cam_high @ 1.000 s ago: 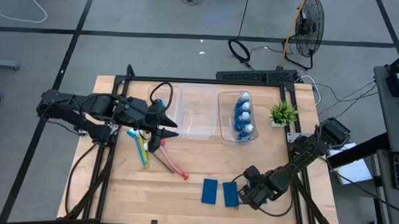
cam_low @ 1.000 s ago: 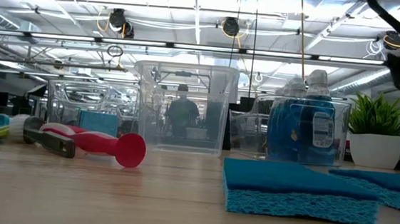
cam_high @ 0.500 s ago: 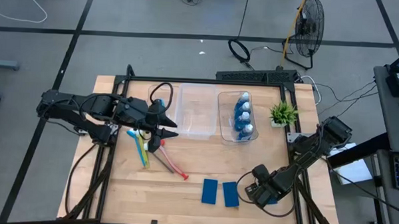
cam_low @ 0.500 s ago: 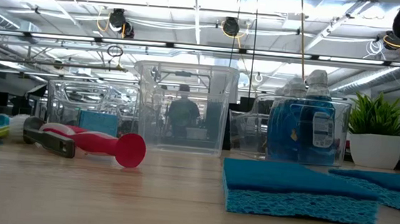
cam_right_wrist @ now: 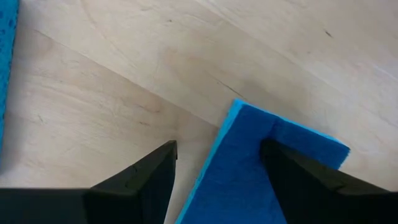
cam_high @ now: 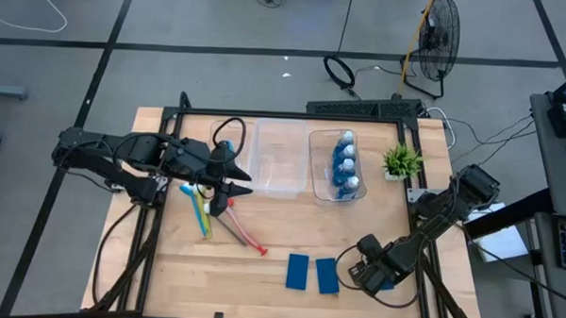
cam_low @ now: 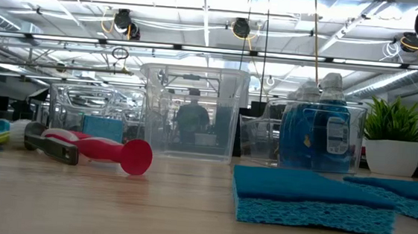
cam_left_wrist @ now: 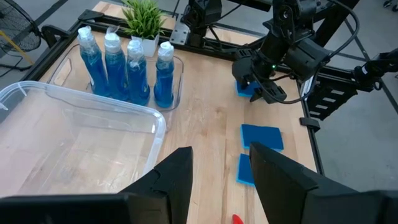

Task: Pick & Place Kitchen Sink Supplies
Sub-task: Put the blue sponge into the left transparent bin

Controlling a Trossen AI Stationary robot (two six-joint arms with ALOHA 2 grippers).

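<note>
Two blue sponges [cam_high: 298,271] [cam_high: 327,275] lie flat near the table's front edge. A third blue sponge [cam_right_wrist: 249,180] lies under my right gripper [cam_high: 374,275], which points down, open, with one finger on each side of the sponge's edge. Red [cam_high: 246,238], yellow-green [cam_high: 204,218] and light blue [cam_high: 194,196] brushes lie on the table's left part. My left gripper [cam_left_wrist: 221,180] hangs open and empty above them. Several blue bottles [cam_high: 345,165] stand in a clear bin. My right gripper stands over the third sponge's end [cam_right_wrist: 249,134], fingers pointing down. One finger [cam_right_wrist: 143,183] is apart from the sponge's edge; the other [cam_right_wrist: 311,183] overlaps the sponge. Whether it touches the sponge, I cannot tell. The sponge lies on the table.
An empty clear bin [cam_high: 281,159] stands at the back middle, beside the bin [cam_high: 320,184] with the bottles. A small potted plant [cam_high: 401,162] is at the back right. Bare wood lies between the brushes and the sponges.
My right gripper has shifted a little toward the table's right edge, away from the two sponges at the front, and has left the low view almost wholly. The sponges and brushes have kept their places.
</note>
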